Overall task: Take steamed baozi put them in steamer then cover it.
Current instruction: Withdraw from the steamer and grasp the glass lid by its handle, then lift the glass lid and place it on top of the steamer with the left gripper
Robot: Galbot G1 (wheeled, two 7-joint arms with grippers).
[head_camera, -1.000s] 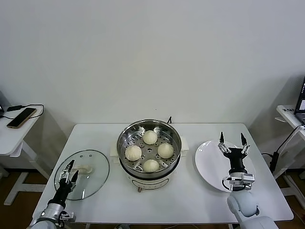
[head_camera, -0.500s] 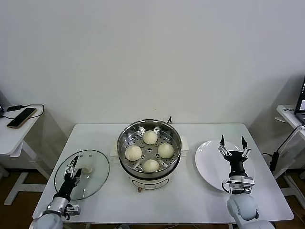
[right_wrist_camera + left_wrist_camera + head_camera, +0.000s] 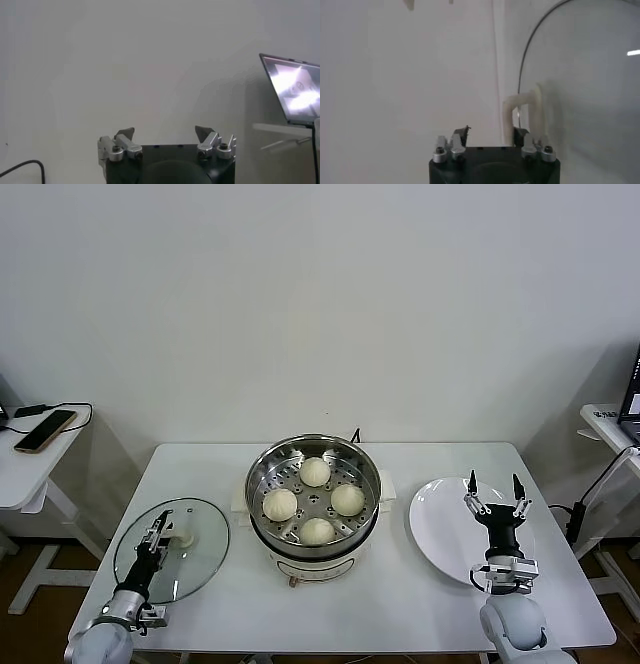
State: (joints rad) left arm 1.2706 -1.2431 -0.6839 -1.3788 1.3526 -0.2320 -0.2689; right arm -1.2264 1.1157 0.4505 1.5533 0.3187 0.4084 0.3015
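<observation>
left gripper (image 3: 155, 536) over glass lid (image 3: 200, 546) near table's (image 3: 400, 604) left edge, jaws closing about lid handle (image 3: 181, 537), grip unclear | steamer (image 3: 314, 529) mid-table holds four steamed baozi (image 3: 315, 472), uncovered – cover left | plate (image 3: 440, 524) right edge bare, right gripper (image 3: 494, 489) above, jaws apart

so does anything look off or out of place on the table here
Nothing stands out. Four baozi sit neatly in the open steamer, the glass lid lies flat on the table with the left gripper at its handle, and the plate is bare.
</observation>
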